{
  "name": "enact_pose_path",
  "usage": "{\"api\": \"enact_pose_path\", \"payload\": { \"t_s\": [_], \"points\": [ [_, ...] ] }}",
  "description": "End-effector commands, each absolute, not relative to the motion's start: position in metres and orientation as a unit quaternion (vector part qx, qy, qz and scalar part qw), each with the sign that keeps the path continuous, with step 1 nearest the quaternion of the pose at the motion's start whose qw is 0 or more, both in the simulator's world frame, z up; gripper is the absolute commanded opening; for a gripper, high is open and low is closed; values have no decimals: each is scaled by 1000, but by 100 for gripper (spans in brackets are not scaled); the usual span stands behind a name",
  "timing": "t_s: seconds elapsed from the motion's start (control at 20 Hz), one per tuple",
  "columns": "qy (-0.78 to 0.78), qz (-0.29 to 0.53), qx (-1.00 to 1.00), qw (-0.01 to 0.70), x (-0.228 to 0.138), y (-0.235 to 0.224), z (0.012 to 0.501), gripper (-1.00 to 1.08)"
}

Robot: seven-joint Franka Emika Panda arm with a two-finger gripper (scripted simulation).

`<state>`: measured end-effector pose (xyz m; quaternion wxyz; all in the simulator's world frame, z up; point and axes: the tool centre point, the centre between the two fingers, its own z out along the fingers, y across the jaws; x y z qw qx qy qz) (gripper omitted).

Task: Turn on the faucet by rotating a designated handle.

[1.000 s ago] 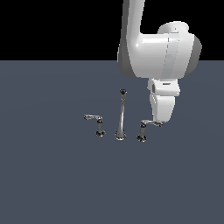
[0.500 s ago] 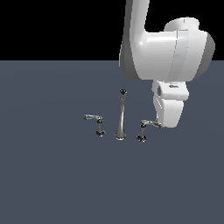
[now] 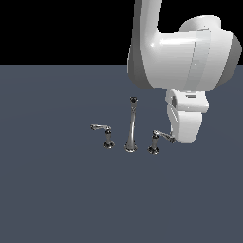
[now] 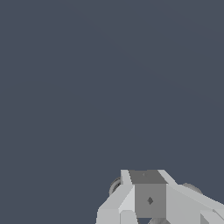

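Dark grey floor [image 3: 57, 199] carries the chrome faucet [image 3: 131, 128]. Its handle [image 3: 156, 140], lever pointing toward the exterior view's right, meets the gripper [image 3: 182, 133]; whether the gripper grips it, I cannot tell.

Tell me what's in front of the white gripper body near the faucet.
The far end of the handle lever shows in front of the gripper's edge. Whether the fingers touch it is hidden; the wrist view shows only floor and part of the gripper.

A flat, matte slate-grey floor [image 3: 57, 190] runs evenly lit to a straight horizon, and above its far edge lies a featureless black backdrop [image 3: 61, 28].
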<state>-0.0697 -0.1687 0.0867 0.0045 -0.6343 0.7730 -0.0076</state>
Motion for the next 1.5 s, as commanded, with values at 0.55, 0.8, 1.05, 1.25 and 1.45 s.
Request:
{"api": "enact_pose_path", "payload": {
  "t_s": [0.55,0.8,1.05,1.25,1.45],
  "points": [
    [776,-2,-631,0,-106,-148,86,-100],
    [774,-1,-633,0,-111,-124,86,-100],
    [773,0,-634,0,-115,-104,86,-100],
    [783,-2,-622,-1,-110,-111,86,-100],
    [778,-1,-628,0,-100,-89,86,-100]
  ]
}}
